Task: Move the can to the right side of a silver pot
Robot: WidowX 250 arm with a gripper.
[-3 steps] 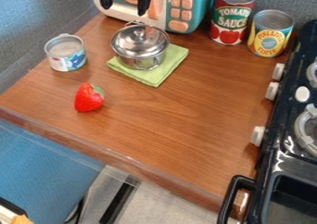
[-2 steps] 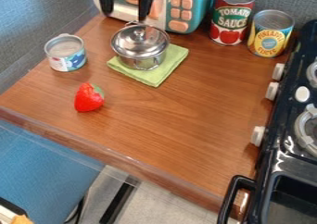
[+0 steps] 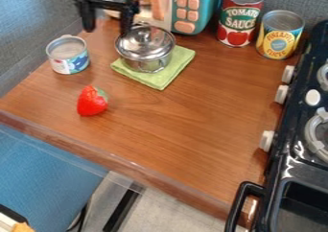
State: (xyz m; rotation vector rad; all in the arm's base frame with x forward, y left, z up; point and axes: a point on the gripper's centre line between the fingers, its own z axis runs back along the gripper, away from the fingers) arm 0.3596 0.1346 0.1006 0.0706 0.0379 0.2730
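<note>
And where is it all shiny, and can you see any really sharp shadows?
In the camera view: small bright glints on the silver lid, a few pale shiny streaks on the black stove, and no sharp-edged shadows that I can pick out.

The can (image 3: 68, 57), short and silver-topped with a blue-and-white label, stands upright, lower in the view than the pincer (image 3: 108, 29) and to its left. The silver pot (image 3: 145, 51), shiny and round, sits upright with its lid on, below the pincer and to its right.
</note>
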